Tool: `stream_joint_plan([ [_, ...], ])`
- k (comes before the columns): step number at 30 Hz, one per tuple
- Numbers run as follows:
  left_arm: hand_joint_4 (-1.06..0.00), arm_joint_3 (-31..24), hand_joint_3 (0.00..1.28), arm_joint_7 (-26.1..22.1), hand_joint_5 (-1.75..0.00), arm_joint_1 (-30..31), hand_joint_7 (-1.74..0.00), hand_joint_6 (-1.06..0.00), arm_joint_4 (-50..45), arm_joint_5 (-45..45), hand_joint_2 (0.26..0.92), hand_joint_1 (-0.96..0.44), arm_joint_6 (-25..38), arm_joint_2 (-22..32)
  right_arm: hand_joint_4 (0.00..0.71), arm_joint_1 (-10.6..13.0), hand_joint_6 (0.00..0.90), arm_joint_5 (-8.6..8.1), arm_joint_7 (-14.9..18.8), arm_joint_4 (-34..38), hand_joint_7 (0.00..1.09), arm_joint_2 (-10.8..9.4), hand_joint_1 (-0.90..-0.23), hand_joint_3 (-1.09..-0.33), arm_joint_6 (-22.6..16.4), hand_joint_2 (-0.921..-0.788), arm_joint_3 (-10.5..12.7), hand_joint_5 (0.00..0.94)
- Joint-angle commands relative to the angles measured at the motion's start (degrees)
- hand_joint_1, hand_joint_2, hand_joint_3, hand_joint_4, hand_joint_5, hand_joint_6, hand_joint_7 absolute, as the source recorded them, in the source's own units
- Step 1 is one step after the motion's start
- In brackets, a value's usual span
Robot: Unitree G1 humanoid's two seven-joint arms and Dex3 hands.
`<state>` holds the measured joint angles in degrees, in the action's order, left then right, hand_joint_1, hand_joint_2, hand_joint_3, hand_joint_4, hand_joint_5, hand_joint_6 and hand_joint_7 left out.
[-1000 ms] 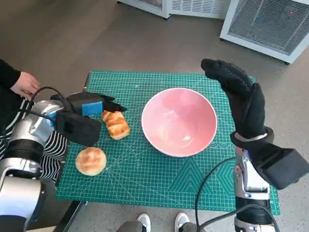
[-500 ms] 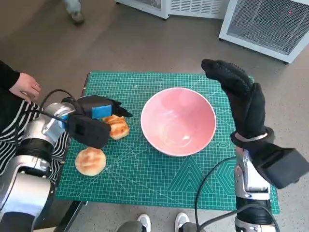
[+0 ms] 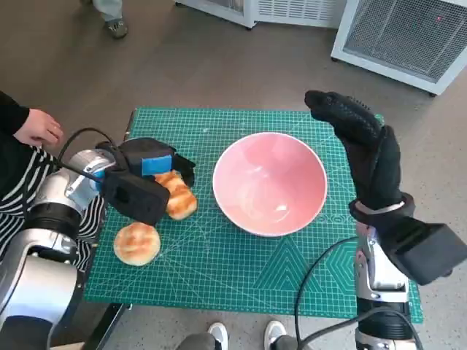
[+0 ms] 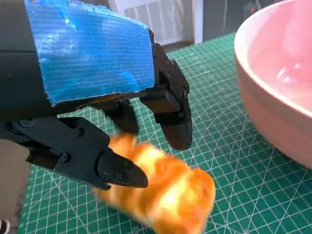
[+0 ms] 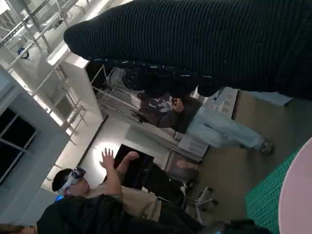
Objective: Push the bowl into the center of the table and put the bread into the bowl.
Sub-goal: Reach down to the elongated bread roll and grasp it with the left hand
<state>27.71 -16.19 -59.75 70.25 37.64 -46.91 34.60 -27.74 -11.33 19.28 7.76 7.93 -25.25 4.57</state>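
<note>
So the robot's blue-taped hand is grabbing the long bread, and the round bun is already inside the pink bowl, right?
Not quite. The left hand does have its fingers around the long bread, but the round bun isn't in the pink bowl. The head view shows it lying on the green mat, near the table's front left corner; the bowl has nothing in it.

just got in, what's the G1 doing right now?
The left hand is down over the long piece of bread, its fingers on either side of it. Whether it has a grip yet, I cannot tell. The pink bowl sits near the middle of the green mat with nothing in it. A round bun lies untouched nearer the robot. The right hand is raised beside the bowl, holding nothing. A person's hand shows at the mat's left.
</note>
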Motion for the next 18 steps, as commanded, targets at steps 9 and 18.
stream_joint_plan([
  [9, -0.7, -4.8, 0.03, -1.9, -1.15, -4.1, -1.08, -0.71, -1.8, -4.6, 0.92, 0.0, -2.0, 3.9, 0.152, 1.7, -0.001, -0.62, 0.1, 0.5, 0.54, 0.0, -0.747, -0.69, 0.6, -0.921, 0.2, 0.002],
  [18, -0.67, -10.4, 0.04, -6.9, -1.13, -5.6, -1.12, -0.72, -7.3, -11.2, 0.92, 0.0, -2.3, 6.1, 0.149, 2.0, 0.0, -1.39, 0.5, 0.7, 0.54, 0.1, -0.743, -0.688, 0.2, -0.921, 0.6, 0.001],
])
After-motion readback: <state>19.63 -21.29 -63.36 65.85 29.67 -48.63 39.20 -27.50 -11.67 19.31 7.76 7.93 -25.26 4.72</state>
